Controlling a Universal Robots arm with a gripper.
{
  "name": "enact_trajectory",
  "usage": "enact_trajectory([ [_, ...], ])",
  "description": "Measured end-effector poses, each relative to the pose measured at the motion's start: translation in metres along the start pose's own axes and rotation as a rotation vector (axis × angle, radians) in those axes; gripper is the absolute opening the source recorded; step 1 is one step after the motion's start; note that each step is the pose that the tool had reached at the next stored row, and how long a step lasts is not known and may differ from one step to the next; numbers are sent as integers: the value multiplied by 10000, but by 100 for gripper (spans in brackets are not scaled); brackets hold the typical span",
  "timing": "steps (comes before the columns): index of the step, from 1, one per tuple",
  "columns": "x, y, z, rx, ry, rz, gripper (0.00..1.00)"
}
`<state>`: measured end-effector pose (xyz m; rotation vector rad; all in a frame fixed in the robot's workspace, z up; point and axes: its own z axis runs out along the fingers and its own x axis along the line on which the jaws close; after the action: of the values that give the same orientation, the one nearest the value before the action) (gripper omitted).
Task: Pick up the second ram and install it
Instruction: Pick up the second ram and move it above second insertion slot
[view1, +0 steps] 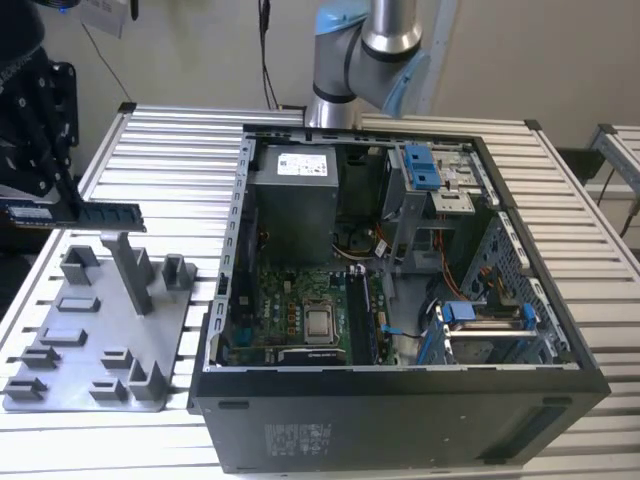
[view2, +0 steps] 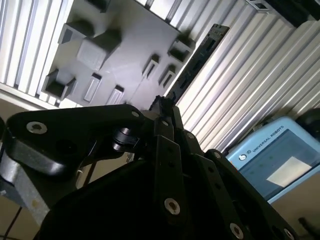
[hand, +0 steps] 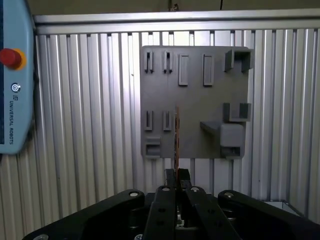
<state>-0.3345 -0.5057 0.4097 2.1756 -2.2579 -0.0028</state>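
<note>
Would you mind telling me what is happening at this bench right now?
The arm's end effector is shut on the second ram, holding it in the air above the grey holder tray on the exterior view's left. The open computer case sits beside the tray, and the stick is not yet in the green motherboard.

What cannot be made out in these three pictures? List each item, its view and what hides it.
1. Chips and label of the ram: first wrist view, the stick is seen edge-on.
2. Gripped middle of the ram: second wrist view, hidden by the hand and its links.
3. Body of the hand: exterior view, cut off at the exterior view's left edge.
4. What the slots of the motherboard hold: exterior view, too small and dark.
</note>
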Motion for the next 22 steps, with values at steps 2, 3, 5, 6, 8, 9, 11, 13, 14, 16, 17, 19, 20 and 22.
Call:
enact_trajectory([
  [2,-3,-73,0,-5,0,0,14],
  [3,-4,-109,-1,-7,0,0,14],
  [5,-7,-185,-1,-13,1,1,14],
  [6,-8,-223,-2,-16,1,0,14],
  [8,-11,-304,-2,-22,1,0,14],
  [9,-13,-346,-2,-25,1,0,14],
  [11,-16,-432,-3,-32,2,0,14],
  [13,-19,-519,-3,-39,2,0,14],
  [14,-21,-565,-3,-43,2,0,14],
  [16,-25,-656,-4,-52,3,1,14],
  [17,-26,-702,-4,-56,3,0,14],
  [19,-29,-789,-5,-65,3,-1,14],
  [20,-31,-837,-4,-68,2,0,14],
  [22,-35,-927,-5,-77,3,0,14],
])
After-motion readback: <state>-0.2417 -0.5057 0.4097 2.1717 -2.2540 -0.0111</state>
